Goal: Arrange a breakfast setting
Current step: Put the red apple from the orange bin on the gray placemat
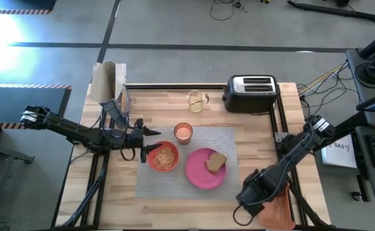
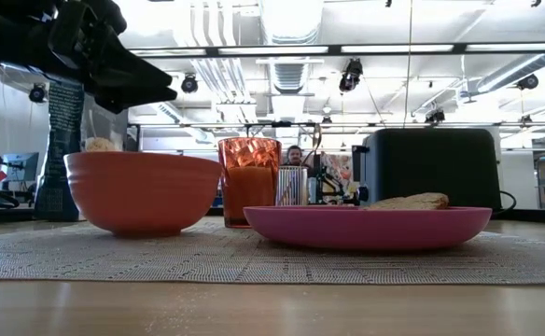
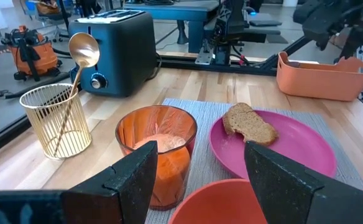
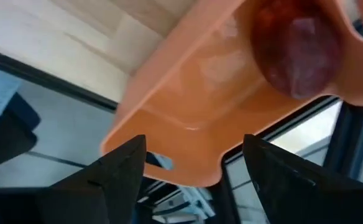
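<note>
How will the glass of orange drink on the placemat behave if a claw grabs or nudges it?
The glass looks faceted and glossy, so probably rigid but somewhat slippery for pads. It stands taller than wide and holds liquid, so a push near the rim would likely tip or slosh it. It sits on the woven placemat, which may resist sliding and favour tipping.

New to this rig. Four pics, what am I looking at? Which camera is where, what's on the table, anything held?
Two robot arms work at a wooden table. One picture looks straight down, one sits at tabletop level, and one rides on each wrist.

On the grey placemat are a pink plate with toast, an orange bowl and a glass of drink. A toaster and a wire cup holding a spoon stand behind.

The left end effector is open by the bowl, holding nothing. The right end effector is open over an orange bin containing a red fruit.
</note>
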